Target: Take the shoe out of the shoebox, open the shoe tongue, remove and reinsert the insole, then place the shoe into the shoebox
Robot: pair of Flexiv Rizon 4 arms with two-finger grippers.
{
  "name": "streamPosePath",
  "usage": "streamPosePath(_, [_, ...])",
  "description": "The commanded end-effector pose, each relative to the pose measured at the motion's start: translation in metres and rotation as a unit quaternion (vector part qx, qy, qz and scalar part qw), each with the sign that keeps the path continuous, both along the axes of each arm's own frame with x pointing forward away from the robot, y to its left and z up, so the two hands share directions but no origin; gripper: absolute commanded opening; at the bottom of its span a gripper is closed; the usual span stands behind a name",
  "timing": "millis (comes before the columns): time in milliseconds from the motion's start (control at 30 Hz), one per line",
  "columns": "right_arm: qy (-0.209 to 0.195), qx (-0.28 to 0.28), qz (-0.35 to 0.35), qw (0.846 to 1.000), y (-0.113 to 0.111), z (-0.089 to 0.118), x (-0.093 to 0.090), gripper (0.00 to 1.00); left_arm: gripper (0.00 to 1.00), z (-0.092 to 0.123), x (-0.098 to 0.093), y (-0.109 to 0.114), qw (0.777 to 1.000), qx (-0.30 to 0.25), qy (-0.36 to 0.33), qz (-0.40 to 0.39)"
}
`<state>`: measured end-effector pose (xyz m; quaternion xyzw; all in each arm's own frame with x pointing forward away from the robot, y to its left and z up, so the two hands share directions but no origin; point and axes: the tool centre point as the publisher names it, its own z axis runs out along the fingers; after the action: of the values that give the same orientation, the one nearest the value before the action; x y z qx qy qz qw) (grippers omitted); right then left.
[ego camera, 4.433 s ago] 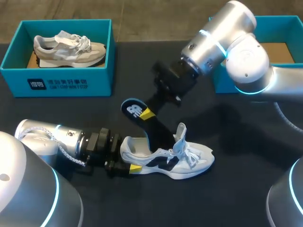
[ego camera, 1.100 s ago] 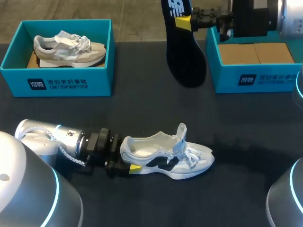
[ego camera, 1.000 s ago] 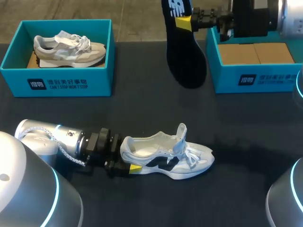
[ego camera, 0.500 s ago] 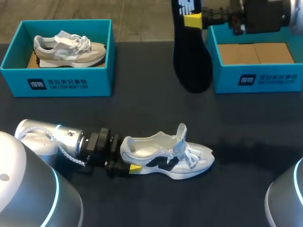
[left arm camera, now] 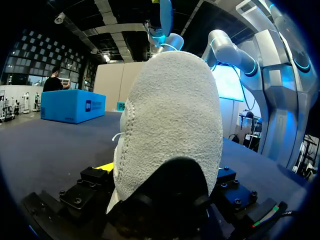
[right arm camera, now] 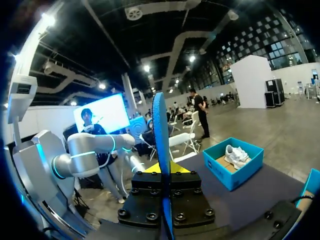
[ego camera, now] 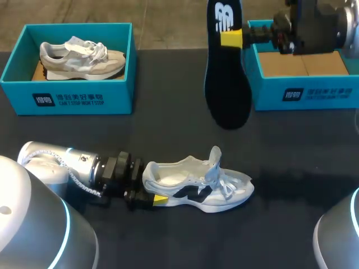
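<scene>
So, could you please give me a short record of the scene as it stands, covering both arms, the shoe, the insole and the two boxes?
left gripper: shut on the heel of the white sneaker
white sneaker: upright on its sole on the black table, tongue raised, toe towards my right
right gripper: shut on the insole near its heel end, raised beside the right shoebox
insole: dark, hanging toe down, above the table
right shoebox: teal, no shoe in it, cardboard floor showing
left shoebox: teal, holds a beige sneaker
</scene>
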<state>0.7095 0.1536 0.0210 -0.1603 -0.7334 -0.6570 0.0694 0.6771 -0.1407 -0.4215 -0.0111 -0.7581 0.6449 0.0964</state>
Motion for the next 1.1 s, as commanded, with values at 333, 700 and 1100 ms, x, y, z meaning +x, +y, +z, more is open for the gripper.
streamPosePath(333, [0.018,0.018,-0.006,1.0,-0.0062,-0.0149,-0.0147,0.0,0.0,-0.0007,0.0,0.0002,1.0,0.001,0.0,0.001])
streamPosePath(700, [0.018,0.018,-0.006,1.0,-0.0062,-0.0149,-0.0147,0.0,0.0,-0.0016,-0.0005,0.0014,1.0,0.0,-0.004,0.001])
streamPosePath(1100, [0.018,0.018,-0.006,1.0,-0.0062,-0.0149,-0.0147,0.0,1.0,-0.0036,-0.0051,0.0097,0.999,0.034,-0.032,-0.004])
